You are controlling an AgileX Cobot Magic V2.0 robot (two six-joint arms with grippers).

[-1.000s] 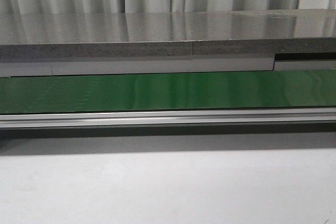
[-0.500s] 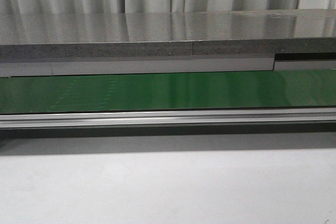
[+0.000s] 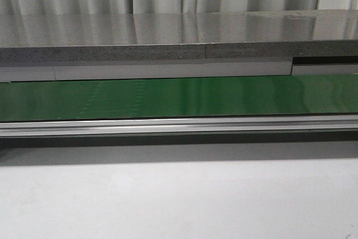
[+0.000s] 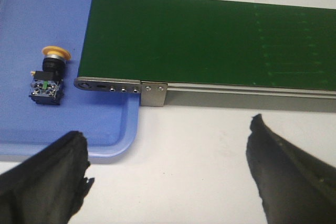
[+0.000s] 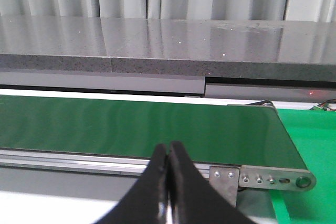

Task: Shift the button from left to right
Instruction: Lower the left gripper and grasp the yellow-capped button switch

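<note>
Green conveyor belt (image 3: pixel 179 98) fills the front view as it did a second ago; only its faint pale marks have shifted. Neither pincer nor the button shows there. The left wrist view shows the button (image 4: pixel 48 74) lying on its side in a blue tray (image 4: pixel 113 129), well apart from the left pincer (image 4: pixel 165 174), which stands wide open above the white desk (image 4: pixel 178 145). The right pincer (image 5: pixel 168 169) is closed on nothing, near the belt's end.
</note>
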